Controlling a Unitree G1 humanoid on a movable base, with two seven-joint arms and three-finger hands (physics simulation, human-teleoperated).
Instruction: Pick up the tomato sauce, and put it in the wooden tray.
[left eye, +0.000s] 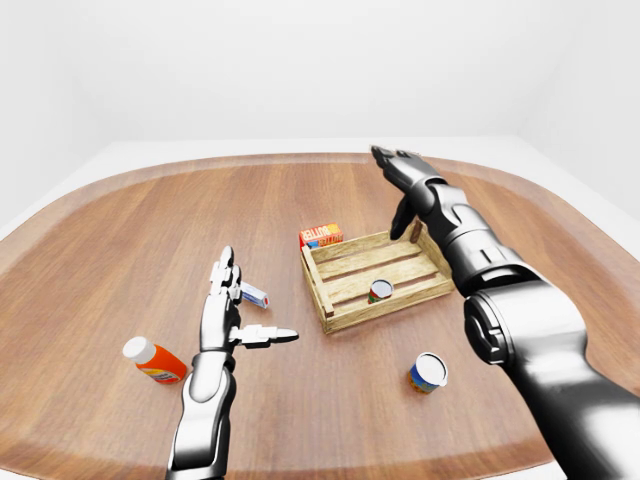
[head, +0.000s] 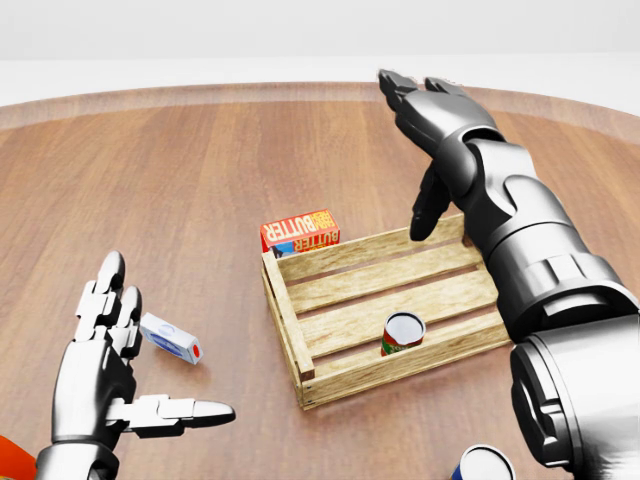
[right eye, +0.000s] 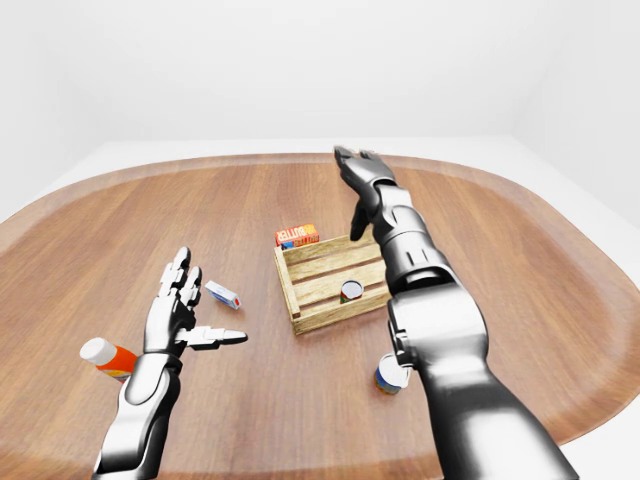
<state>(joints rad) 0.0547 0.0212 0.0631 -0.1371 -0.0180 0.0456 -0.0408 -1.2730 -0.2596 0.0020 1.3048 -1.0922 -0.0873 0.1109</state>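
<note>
The tomato sauce can (head: 402, 333), red and green with a white top, stands upright inside the wooden tray (head: 284, 315), near the tray's lower wall in the head view. My right hand (head: 420, 150) is open and empty, fingers spread, raised above the tray's upper right corner and apart from the can. My left hand (head: 135, 375) is open and empty at the lower left of the head view, thumb pointing right, well left of the tray.
A red butter box (head: 300, 230) leans against the tray's upper left corner. A small white and blue box (head: 170, 338) lies by my left hand. An orange bottle (left eye: 155, 361) lies at lower left. A blue can (left eye: 428, 372) stands below the tray.
</note>
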